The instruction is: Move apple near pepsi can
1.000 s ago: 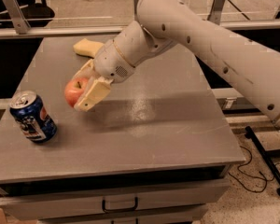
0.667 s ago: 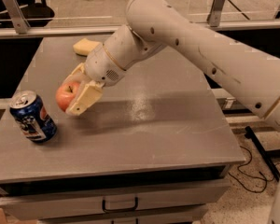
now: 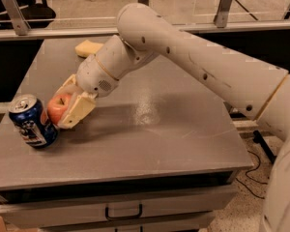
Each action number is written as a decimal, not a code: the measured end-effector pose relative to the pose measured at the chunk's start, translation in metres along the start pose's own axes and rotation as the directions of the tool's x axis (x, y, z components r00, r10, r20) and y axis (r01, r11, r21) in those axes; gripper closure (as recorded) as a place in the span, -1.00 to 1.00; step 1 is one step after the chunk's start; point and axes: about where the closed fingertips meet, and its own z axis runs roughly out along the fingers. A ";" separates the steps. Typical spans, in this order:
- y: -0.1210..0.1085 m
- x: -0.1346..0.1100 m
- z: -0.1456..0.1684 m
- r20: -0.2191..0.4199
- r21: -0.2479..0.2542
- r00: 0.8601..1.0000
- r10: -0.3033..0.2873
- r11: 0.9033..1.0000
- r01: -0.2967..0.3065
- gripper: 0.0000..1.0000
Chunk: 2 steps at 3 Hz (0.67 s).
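Note:
The red-orange apple (image 3: 59, 108) is between the cream fingers (image 3: 78, 111) of my gripper (image 3: 66, 106), low over the grey table (image 3: 150, 129) near its left front. The gripper is opening around the apple. The blue pepsi can (image 3: 32, 121) with a silver top stands upright just left of the apple, almost touching it. My white arm reaches in from the right across the table and hides part of the table's far side.
A pale yellow sponge (image 3: 88, 48) lies at the table's far left. The table's left edge is close beside the can. Drawers (image 3: 123, 210) sit under the front edge. Metal rails and posts (image 3: 19, 18) run behind the table.
The gripper has carried the apple left and down toward the can. The apple now sits right beside the can. The can and sponge have not moved.

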 end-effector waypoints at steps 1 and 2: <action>0.002 -0.001 0.011 0.014 -0.022 1.000 0.002 1.000 -0.001 -0.27; 0.002 0.000 0.015 0.021 -0.029 1.000 0.004 1.000 -0.004 -0.74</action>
